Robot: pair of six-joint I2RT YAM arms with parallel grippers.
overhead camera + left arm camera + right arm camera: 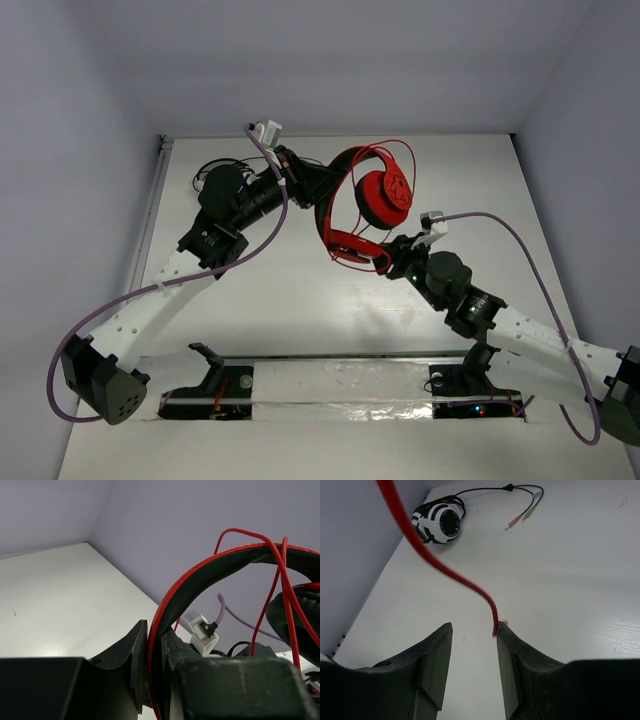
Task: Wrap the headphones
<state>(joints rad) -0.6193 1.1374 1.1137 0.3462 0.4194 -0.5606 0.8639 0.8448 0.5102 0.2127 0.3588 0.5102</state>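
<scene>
The red headphones hang in the air above the table's middle, held by the headband. My left gripper is shut on the red-and-black headband; in the left wrist view the band sits clamped between the jaws. The thin red cable runs down from the upper left and ends against the tip of my right gripper's right finger. My right gripper is open with the cable between its jaws. In the top view it sits just right of the lower ear cup.
Black-and-white headphones with a black cable and red and green plugs lie at the table's far left corner, partly behind my left arm in the top view. Grey walls close the table on three sides.
</scene>
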